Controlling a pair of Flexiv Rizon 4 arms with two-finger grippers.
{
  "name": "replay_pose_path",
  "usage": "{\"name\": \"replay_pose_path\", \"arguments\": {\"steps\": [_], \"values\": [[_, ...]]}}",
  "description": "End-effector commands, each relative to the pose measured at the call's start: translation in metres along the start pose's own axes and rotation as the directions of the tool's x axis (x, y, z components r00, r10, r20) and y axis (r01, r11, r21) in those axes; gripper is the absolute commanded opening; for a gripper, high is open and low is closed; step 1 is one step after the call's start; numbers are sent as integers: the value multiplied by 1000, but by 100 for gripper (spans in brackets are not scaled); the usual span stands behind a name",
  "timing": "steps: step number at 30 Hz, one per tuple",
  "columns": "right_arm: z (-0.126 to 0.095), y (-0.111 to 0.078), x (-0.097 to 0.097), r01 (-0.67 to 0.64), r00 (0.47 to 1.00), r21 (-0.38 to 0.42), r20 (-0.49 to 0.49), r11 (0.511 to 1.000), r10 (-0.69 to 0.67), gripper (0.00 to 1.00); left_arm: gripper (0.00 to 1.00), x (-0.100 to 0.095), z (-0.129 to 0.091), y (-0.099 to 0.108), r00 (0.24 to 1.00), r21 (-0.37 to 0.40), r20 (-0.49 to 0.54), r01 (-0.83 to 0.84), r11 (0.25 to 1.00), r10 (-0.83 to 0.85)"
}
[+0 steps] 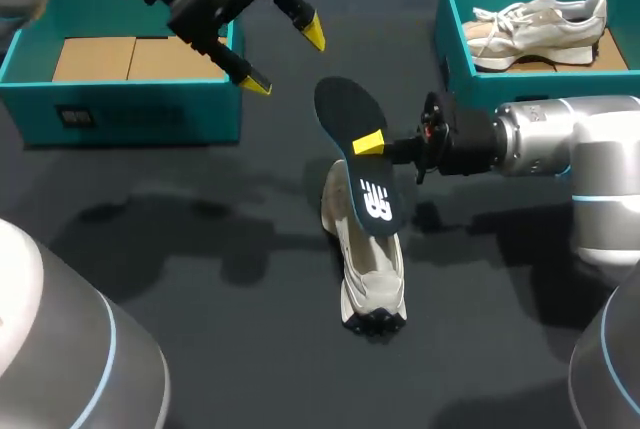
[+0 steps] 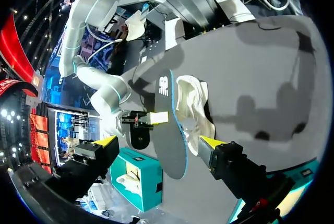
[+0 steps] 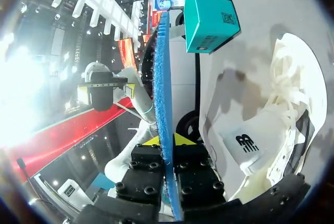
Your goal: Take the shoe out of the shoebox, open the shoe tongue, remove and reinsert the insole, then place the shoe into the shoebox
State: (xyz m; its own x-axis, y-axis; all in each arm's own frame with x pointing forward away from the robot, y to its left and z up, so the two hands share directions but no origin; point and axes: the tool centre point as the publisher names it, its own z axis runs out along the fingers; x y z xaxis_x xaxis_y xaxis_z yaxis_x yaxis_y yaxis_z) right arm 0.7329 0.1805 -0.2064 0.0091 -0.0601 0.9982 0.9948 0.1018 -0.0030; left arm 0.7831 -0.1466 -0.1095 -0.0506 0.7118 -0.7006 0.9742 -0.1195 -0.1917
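A dark insole (image 1: 347, 112) with a white logo hangs tilted above the table, with my right gripper (image 1: 370, 142) shut on its edge from the right. The right wrist view shows the insole (image 3: 162, 78) edge-on, blue, between the yellow tips of the right gripper (image 3: 167, 140). Below it the cream shoe (image 1: 368, 267) lies on the dark table, toe toward the back; it also shows as the shoe (image 3: 284, 104) beside the fingers. My left gripper (image 1: 285, 57) hovers open above and to the left of the insole, holding nothing. From the left wrist, the insole (image 2: 168, 151) and shoe (image 2: 194, 106) lie ahead of the open left gripper (image 2: 159, 143).
A teal shoebox (image 1: 120, 114) with cardboard inside stands at the back left, just behind my left gripper. A second teal box (image 1: 452, 44) at the back right holds another cream shoe (image 1: 540, 24). Bare dark table surrounds the shoe.
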Motion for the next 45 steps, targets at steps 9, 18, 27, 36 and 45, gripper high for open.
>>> {"name": "replay_pose_path", "arguments": {"steps": [9, 18, 27, 36, 45], "values": [[0, -1, 0, 0, 1000, -2, 2, 1000, 0, 0, 100, 39, 3, -22, 775, -25, 629, -59, 998, 62], [0, -1, 0, 0, 1000, -2, 2, 1000, 0, 0, 100, 43, 2, -21, 765, -15, 642, -52, 999, 49], [0, -1, 0, 0, 1000, -2, 2, 1000, 0, 0, 100, 48, 7, -25, 732, -43, 677, -52, 998, 68], [3, 1, 1, -4, 1000, -24, -22, 1000, 3, 0, 100, 55, 11, -34, 703, -177, 693, -48, 983, 159], [10, 4, 6, -4, 1000, -56, 19, 998, 5, 0, 100, 50, 37, -30, 767, -276, 623, 32, 961, 153]]}}
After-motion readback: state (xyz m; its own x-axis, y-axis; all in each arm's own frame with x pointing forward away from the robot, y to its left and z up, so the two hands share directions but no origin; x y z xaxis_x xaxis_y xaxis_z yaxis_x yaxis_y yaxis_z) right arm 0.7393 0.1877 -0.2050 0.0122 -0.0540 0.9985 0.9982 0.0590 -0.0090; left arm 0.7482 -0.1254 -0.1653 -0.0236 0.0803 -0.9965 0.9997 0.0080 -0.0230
